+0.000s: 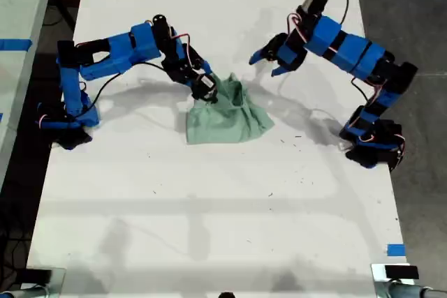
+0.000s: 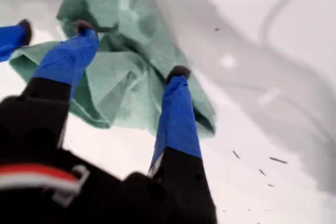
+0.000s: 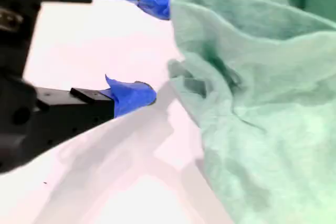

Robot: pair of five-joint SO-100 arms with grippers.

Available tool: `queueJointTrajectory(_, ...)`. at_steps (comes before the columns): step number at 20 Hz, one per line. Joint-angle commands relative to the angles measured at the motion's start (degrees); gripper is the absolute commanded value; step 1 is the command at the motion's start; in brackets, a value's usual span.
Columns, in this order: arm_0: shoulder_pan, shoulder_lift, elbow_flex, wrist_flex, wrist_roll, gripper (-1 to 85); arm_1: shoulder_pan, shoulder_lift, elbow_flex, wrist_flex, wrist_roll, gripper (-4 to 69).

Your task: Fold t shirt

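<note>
Near edge: bare white table [image 1: 209, 228], with a small blue tape mark [image 1: 395, 249] at the exterior view's lower right.

Exterior view's left, arm: blue arm based at the table's edge, reaching low toward the middle. The second wrist view rides on this one.

My second gripper [image 1: 208, 92] [image 3: 156, 51]: down at table level against the far-left corner of the cloth as the exterior view shows it. Jaws parted, bare table between them. One fingertip [image 3: 160, 4] meets the fabric edge and the other stops just short. Nothing clamped.

Centre, t shirt [image 1: 227, 120] [image 2: 131, 77] [image 3: 262, 103]: pale mint green, rumpled, lying on the table between the two arms.

T shirt, long axis: roughly across the exterior view, left to right.

T shirt, lie: a fairly straight edge faces the near side. The far side is bunched up into a creased hump. Neck and sleeves cannot be told apart in the folds.

Exterior view's right, arm: blue arm based near the table's edge, elbow raised, cable looping over it.

My first gripper [image 1: 267, 63] [image 2: 131, 51]: held above the table, near the shirt's far-right side but clear of it, pointing toward the cloth. Fingers spread wide, holding nothing.
</note>
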Motion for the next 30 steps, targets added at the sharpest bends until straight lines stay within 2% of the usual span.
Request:
queueJointTrajectory(1,-3.9,10.6,-1.2,2.4,11.7,-0.2,3.9,9.4,1.3,5.8,-2.9,-0.2)
queueJointTrajectory(4,2.8,26.1,2.1,3.7,14.3,-0.3,1.4,29.4,14.9,6.1,-3.4,-0.2)
queueJointTrajectory(6,12.0,41.4,11.7,0.4,13.9,-0.3,-6.3,49.7,27.5,6.2,0.0,-0.2)
queueJointTrajectory(8,22.6,59.4,33.0,-10.3,8.6,-0.3,-22.9,65.7,40.3,4.4,8.6,-0.2)
queueJointTrajectory(10,27.2,73.2,57.6,-20.7,3.0,-0.4,-35.9,74.6,56.4,-3.2,14.3,-0.2)
queueJointTrajectory(12,24.4,82.2,79.2,-30.8,6.9,-0.4,-39.6,82.1,73.5,-11.0,14.4,-0.2)
queueJointTrajectory(13,22.9,87.7,88.5,-35.2,9.1,-0.4,-39.9,89.6,81.7,-12.9,14.3,-0.2)
queueJointTrajectory(14,20.8,95.4,97.2,-36.9,8.9,-0.3,-40.8,101.6,90.2,-13.3,14.7,0.0)
queueJointTrajectory(15,19.3,107.6,106.7,-36.5,7.6,-0.2,-41.8,105.6,95.8,-13.3,14.1,1.8)
queueJointTrajectory(16,20.3,124.2,115.7,-35.5,9.6,0.4,-44.2,105.2,98.7,-15.4,14.3,2.0)
queueJointTrajectory(17,23.9,126.1,118.7,-36.2,7.4,-0.1,-46.2,105.3,101.5,-15.7,17.0,4.7)
queueJointTrajectory(18,25.4,123.0,119.4,-39.3,8.4,-0.1,-46.5,105.3,104.3,-14.5,20.8,6.1)
queueJointTrajectory(19,26.3,125.9,120.7,-36.7,8.1,0.7,-44.6,105.1,105.4,-15.0,18.0,6.7)
queueJointTrajectory(20,25.3,126.7,120.2,-30.1,8.0,3.2,-43.8,105.1,105.4,-14.9,16.6,7.3)
queueJointTrajectory(21,24.7,126.6,120.3,-26.4,7.0,7.3,-42.4,105.0,105.4,-14.9,12.5,6.8)
queueJointTrajectory(22,25.5,126.7,120.2,-26.3,9.8,11.1,-40.0,105.0,105.4,-14.9,5.4,7.6)
queueJointTrajectory(23,26.3,126.7,120.3,-26.4,9.9,11.7,-39.2,105.0,105.4,-14.9,2.8,8.6)
queueJointTrajectory(25,27.0,126.7,120.3,-26.4,9.8,11.7,-39.3,105.0,105.4,-14.9,-8.3,8.8)
queueJointTrajectory(30,26.7,126.7,120.3,-26.4,9.8,11.7,-39.5,105.0,105.4,-14.9,-8.1,8.8)
